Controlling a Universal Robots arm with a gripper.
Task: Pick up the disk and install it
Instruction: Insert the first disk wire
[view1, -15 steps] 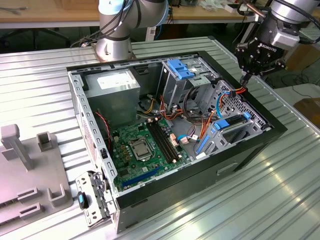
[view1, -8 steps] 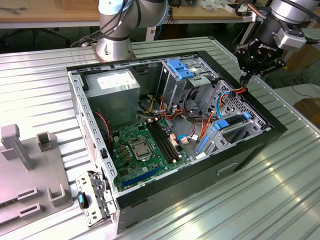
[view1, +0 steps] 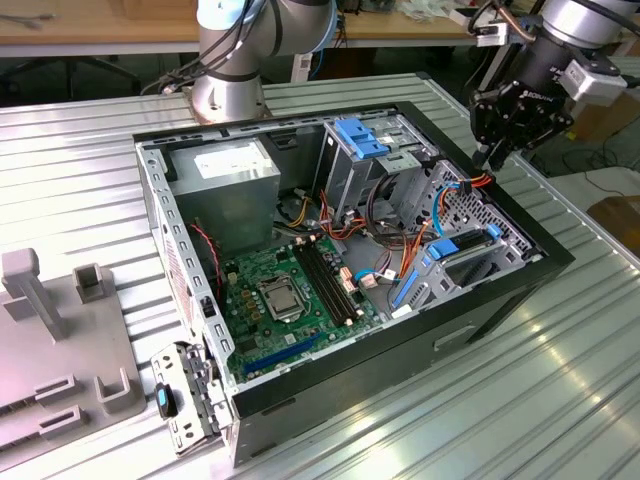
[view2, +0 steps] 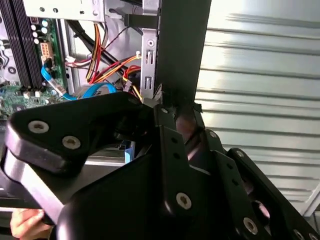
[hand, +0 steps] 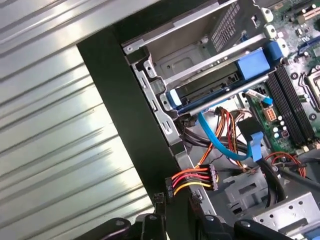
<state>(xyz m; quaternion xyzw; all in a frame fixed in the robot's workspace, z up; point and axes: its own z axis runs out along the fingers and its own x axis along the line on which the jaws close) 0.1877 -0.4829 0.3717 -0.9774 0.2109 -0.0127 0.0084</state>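
Exterior view: claw (view1: 492, 155) is hovering over the computer case (view1: 480, 320) rim, jaws slightly apart, gripping nothing. First wrist view: disk (hand: 210, 89) is sitting in a bay below the claw.

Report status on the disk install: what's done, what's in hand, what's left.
Done, apparently: the disk, blue-framed, sits in a bay inside the open case at the exterior view's right. In hand: no disk seen; the gripper hangs above the case's rim near that bay, apart from the disk. Left: whether the disk is fully seated cannot be told, so seating is unconfirmed.
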